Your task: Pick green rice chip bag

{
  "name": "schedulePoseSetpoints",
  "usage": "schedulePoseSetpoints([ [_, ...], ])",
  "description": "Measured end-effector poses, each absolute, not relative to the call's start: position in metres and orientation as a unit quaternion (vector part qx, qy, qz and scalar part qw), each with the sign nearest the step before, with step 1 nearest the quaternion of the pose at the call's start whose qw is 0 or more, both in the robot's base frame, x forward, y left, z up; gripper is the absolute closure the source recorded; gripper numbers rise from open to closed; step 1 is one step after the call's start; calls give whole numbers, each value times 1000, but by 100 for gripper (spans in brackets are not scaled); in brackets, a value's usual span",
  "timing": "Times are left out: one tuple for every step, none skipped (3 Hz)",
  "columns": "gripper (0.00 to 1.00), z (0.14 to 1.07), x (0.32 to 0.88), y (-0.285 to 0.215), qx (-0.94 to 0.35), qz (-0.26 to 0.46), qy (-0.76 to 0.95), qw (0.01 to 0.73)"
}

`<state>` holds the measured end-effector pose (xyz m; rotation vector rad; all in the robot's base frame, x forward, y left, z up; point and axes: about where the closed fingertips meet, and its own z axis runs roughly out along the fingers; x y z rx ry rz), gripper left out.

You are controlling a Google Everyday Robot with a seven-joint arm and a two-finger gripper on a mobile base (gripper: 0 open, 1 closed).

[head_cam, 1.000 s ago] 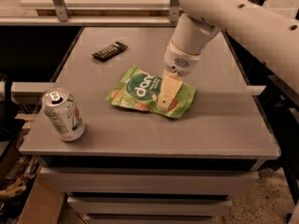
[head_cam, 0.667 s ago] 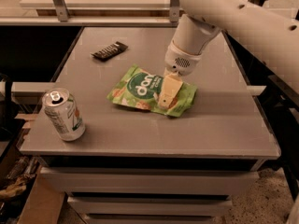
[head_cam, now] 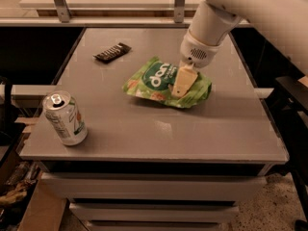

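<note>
Evidently we are at the grasp-and-lift step. The gripper [head_cam: 183, 83] pinches the right half of the green rice chip bag [head_cam: 153, 78], which lies just toward two o'clock of the table [head_cam: 159, 134] centre. The gripper is shut and holds the bag.

The can [head_cam: 65, 118] stands at eight o'clock and the dark snack bar [head_cam: 112, 52] lies at eleven o'clock, both well apart from the bag.

Next we judge a straight lift is called for, with the crinkly pouch pinched firmly so it does not slip.

Against a second ago, bag and gripper both sit further toward one o'clock, while can and bar are unmoved.
</note>
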<state>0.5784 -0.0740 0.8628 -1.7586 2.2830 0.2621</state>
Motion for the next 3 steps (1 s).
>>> schedulePoseSetpoints([
  [100,899,585,-89,-593,66,788,152],
  [100,926,587,-98,-589,56,786,178],
  [100,939,588,-102,-589,59,783,192],
])
